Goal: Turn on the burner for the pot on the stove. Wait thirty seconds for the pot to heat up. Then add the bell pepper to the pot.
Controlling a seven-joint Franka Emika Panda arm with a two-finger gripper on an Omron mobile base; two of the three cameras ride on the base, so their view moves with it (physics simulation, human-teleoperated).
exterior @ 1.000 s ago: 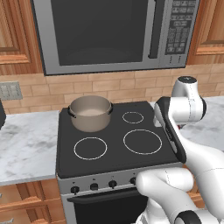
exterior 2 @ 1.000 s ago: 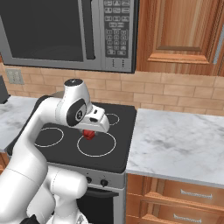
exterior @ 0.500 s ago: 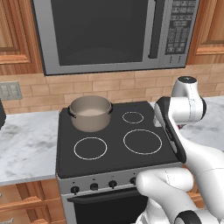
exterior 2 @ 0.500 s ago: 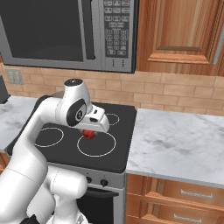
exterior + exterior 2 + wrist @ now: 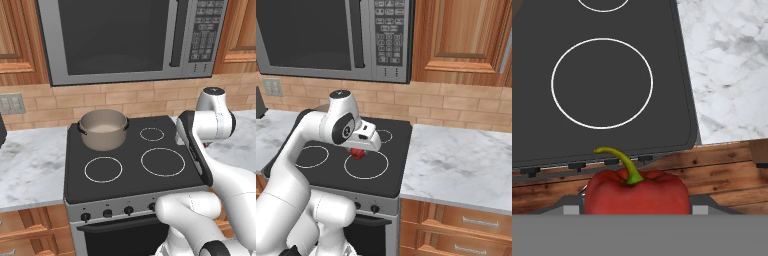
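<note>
My gripper (image 5: pixel 358 153) is shut on the glossy red bell pepper (image 5: pixel 357 154) and holds it in the air over the front right ring of the black stove (image 5: pixel 392 176). In the hand view the bell pepper (image 5: pixel 637 193) with its green stem sits low between my fingertips, above the stove (image 5: pixel 542 135) and its white ring. The beige-grey pot (image 5: pixel 103 129) stands on the back left burner of the stove (image 5: pixel 131 186), well to the left of my hand. Its pale inside looks empty.
A row of small black knobs (image 5: pixel 107 213) runs along the stove's steel front. A steel microwave (image 5: pixel 125 35) hangs above the cooktop. Marble counters (image 5: pixel 456 165) (image 5: pixel 27 160) flank the stove on both sides, with wooden drawers (image 5: pixel 471 220) below.
</note>
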